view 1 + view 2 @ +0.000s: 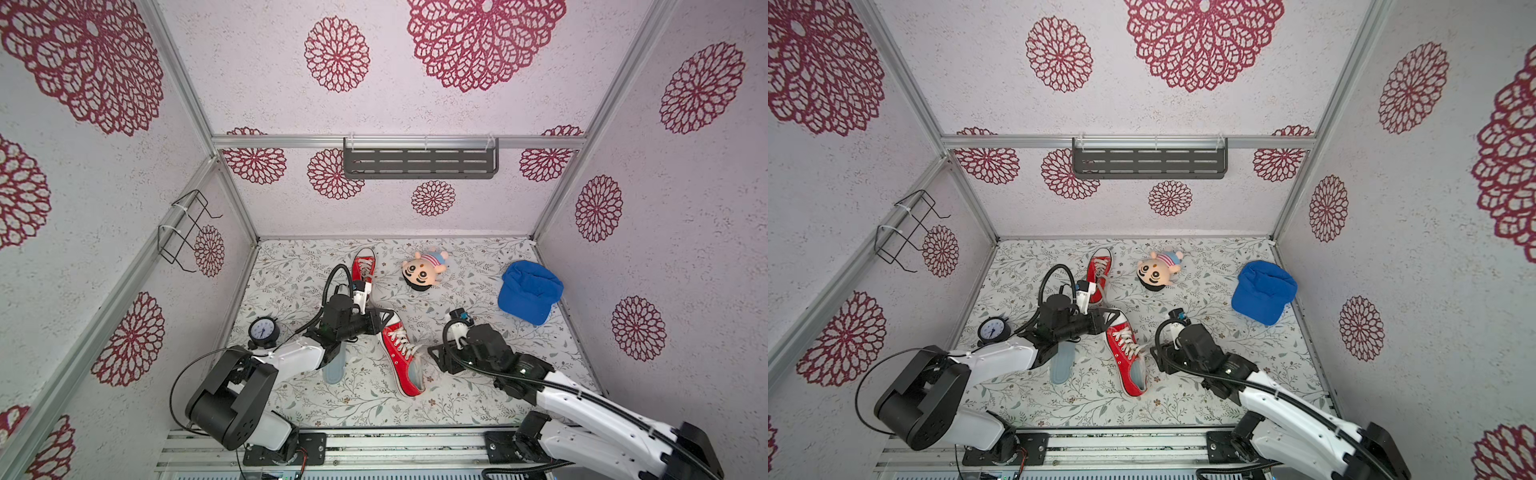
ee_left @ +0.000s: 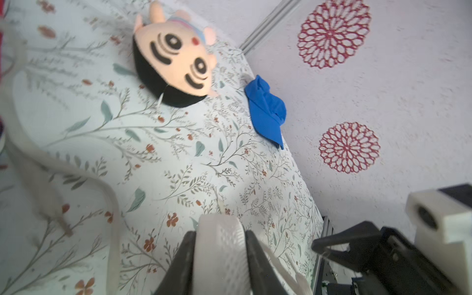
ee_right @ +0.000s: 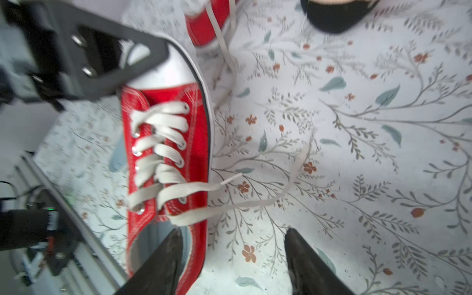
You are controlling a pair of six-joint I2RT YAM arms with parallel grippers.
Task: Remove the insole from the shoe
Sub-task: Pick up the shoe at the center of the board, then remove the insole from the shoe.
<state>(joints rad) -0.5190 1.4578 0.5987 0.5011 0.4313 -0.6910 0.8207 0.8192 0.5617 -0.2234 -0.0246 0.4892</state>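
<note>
Floral mat (image 1: 457, 407), wallpapered booth. At 9 o'clock, clock (image 1: 263, 331), idle. At 8 o'clock, loose insole (image 1: 332, 371) lies flat, partly under the left arm; possibly from the far shoe (image 1: 363, 266) at 11 o'clock.

Mid-mat, left gripper (image 2: 221, 235) pinches the white toe cap of the shoe (image 1: 400, 349), toe toward 11 o'clock. Judged an anchor, so the shoe cannot slide.

Pale blue insole (image 1: 417, 374) shows in the heel opening toward 5 o'clock, not yet out.

Beside the heel, right gripper (image 3: 233, 242) is spread, both fingers short of that opening and gripping nothing; presumably lined up to reach in.

At 2 o'clock, cap (image 1: 530, 291), idle.
</note>
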